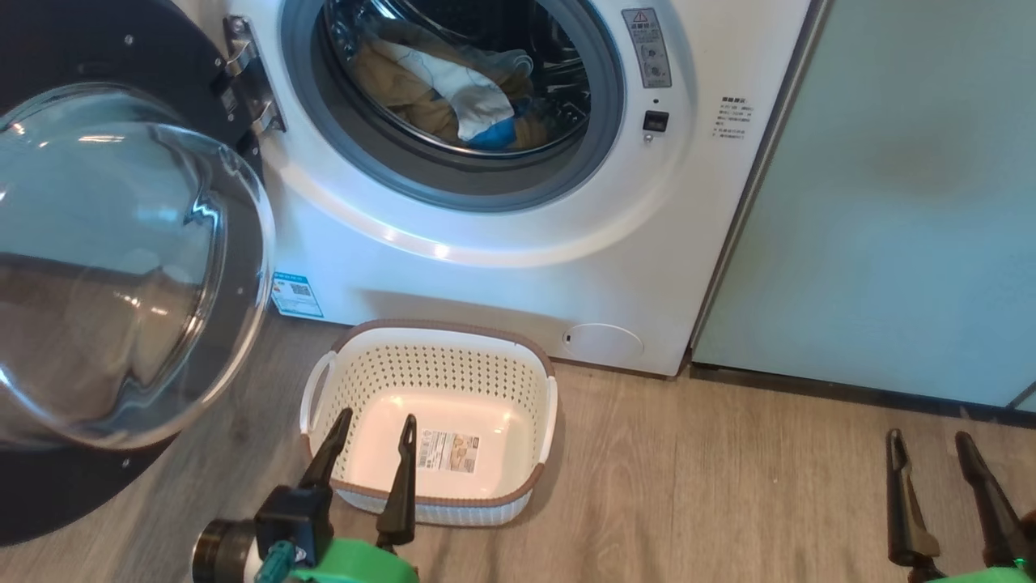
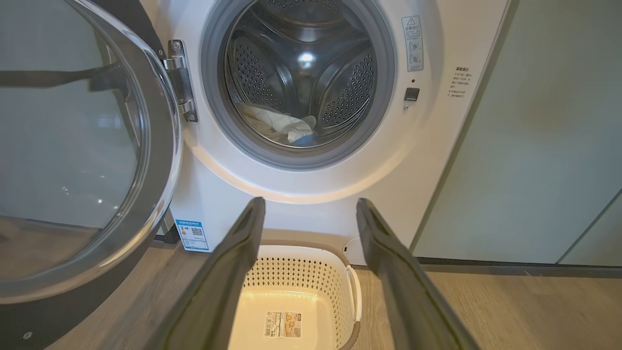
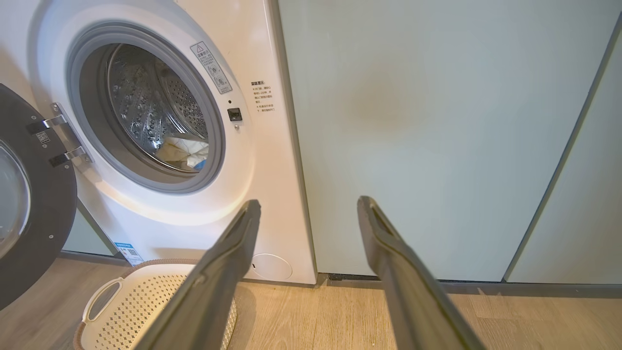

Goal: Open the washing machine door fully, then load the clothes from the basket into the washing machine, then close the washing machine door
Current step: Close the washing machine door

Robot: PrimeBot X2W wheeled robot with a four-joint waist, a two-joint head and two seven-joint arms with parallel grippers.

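Observation:
The white washing machine (image 1: 518, 275) stands with its black washing machine door (image 1: 121, 267) swung wide to the left. The clothes (image 1: 453, 97), cream with blue and white cloth, lie inside the steel drum (image 2: 301, 63). On the floor before the machine sits the cream basket (image 1: 433, 421), holding just its base label. My left gripper (image 1: 374, 437) hovers open over the basket's near left part, nothing between its fingers. My right gripper (image 1: 931, 453) is open at the lower right, above bare floor. In the wrist views, the left gripper (image 2: 311, 209) and the right gripper (image 3: 308, 206) both stand wide.
A pale green cabinet (image 1: 890, 202) stands flush to the machine's right. Wood-look floor (image 1: 712, 486) stretches between the basket and my right gripper. The open door's glass bowl (image 1: 105, 259) juts out at the left, close to my left arm.

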